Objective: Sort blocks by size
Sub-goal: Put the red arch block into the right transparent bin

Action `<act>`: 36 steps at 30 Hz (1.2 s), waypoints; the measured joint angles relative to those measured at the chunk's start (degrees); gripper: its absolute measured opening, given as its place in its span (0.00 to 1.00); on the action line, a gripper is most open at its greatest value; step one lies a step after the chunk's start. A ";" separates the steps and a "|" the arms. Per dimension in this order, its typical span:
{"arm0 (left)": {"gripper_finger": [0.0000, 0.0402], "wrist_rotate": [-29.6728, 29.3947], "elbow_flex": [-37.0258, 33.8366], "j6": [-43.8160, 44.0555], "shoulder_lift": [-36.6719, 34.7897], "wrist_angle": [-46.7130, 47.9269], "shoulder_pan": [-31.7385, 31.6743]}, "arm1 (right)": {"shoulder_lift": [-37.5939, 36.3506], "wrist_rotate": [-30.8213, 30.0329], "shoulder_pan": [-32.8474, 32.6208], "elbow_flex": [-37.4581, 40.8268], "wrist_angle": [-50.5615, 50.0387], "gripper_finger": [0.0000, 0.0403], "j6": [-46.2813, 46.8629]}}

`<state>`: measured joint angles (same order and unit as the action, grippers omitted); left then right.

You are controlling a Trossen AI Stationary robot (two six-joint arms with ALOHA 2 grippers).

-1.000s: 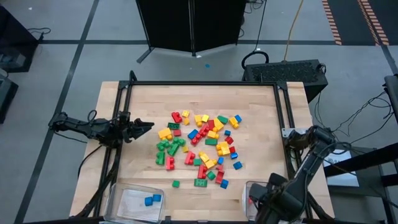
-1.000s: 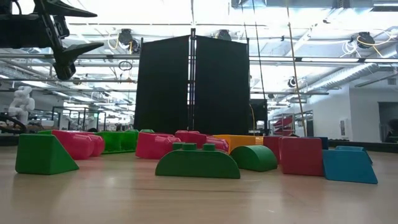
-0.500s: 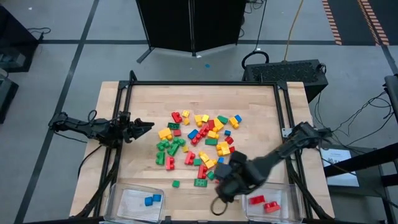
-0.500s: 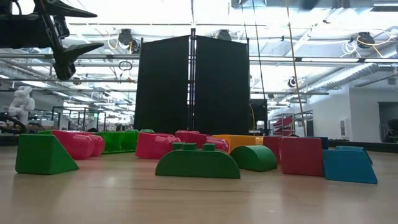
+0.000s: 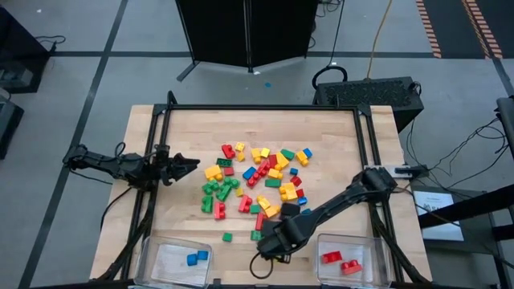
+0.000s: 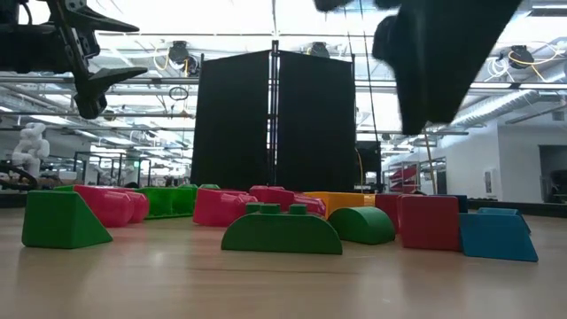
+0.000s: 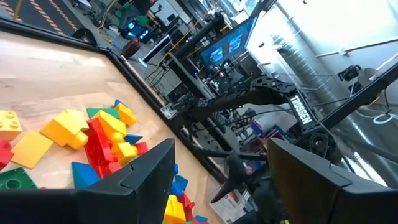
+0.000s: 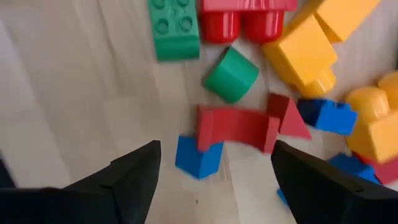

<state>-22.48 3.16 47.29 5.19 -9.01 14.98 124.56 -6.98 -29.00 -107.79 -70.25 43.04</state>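
Seen from above, the pale wooden table (image 5: 185, 136) carries a loose heap of small plastic studded bricks (image 5: 257, 189) in red, yellow, green and blue, spread around its centre and reaching toward the near edge. Two clear plastic bins stand at the near edge: the left bin (image 5: 175, 258) holds two blue bricks, the right bin (image 5: 349, 258) two red ones. The right gripper (image 5: 269, 241) hangs over the near fringe of the heap, between the two bins; its wrist view shows both dark fingers (image 8: 118, 180) spread wide with nothing between them, above a small blue cube brick (image 8: 198, 157) that lies against a red arched brick (image 8: 236, 127). A green cylinder brick (image 8: 231, 74) and a green square brick (image 8: 174, 28) lie just beyond. The left gripper (image 5: 183, 164) waits by the table's left edge, its fingers parted and empty.

The step in hand appears to be the approach for a fresh pick. The next move likely calls for lowering the open fingers around one brick, probably the blue cube, without trapping the red arch that touches it, then closing.
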 joint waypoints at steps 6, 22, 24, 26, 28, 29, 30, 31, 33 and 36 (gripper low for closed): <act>0.64 0.16 0.00 0.25 0.00 1.02 0.00 | 3.51 0.07 0.43 0.57 1.32 0.72 -2.79; 0.64 0.99 0.00 -0.02 0.00 2.74 0.00 | 4.36 1.99 2.87 8.20 4.61 0.29 -2.46; 0.64 0.99 0.00 -0.07 0.00 2.71 0.00 | 4.28 1.77 3.12 8.21 3.86 0.11 -3.11; 0.64 1.00 0.00 -0.07 0.00 2.72 0.00 | 4.23 1.82 3.24 7.92 3.18 0.06 -3.15; 0.64 1.01 0.00 -0.09 0.00 2.72 0.00 | 4.26 1.82 3.22 7.32 2.40 0.06 -2.76; 0.64 1.01 0.00 -0.09 0.00 2.72 0.00 | 4.26 1.83 3.22 6.92 1.67 0.06 -2.68; 0.64 1.01 0.00 -0.09 0.00 2.73 0.00 | 4.11 2.01 3.20 6.57 1.05 0.06 -2.62; 0.64 1.01 0.00 -0.09 0.00 2.70 0.00 | 3.77 2.51 3.20 6.19 0.62 0.05 -2.62; 0.64 1.01 0.00 -0.11 0.00 2.72 0.00 | 2.18 2.81 3.18 5.40 -0.20 0.05 -2.55; 0.64 1.01 0.00 -0.11 0.00 2.72 0.00 | -1.82 2.27 3.05 4.20 -2.52 0.05 -0.73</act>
<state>-21.47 3.16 47.18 5.19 -6.28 14.98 122.74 -4.71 -25.96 -103.59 -72.77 42.30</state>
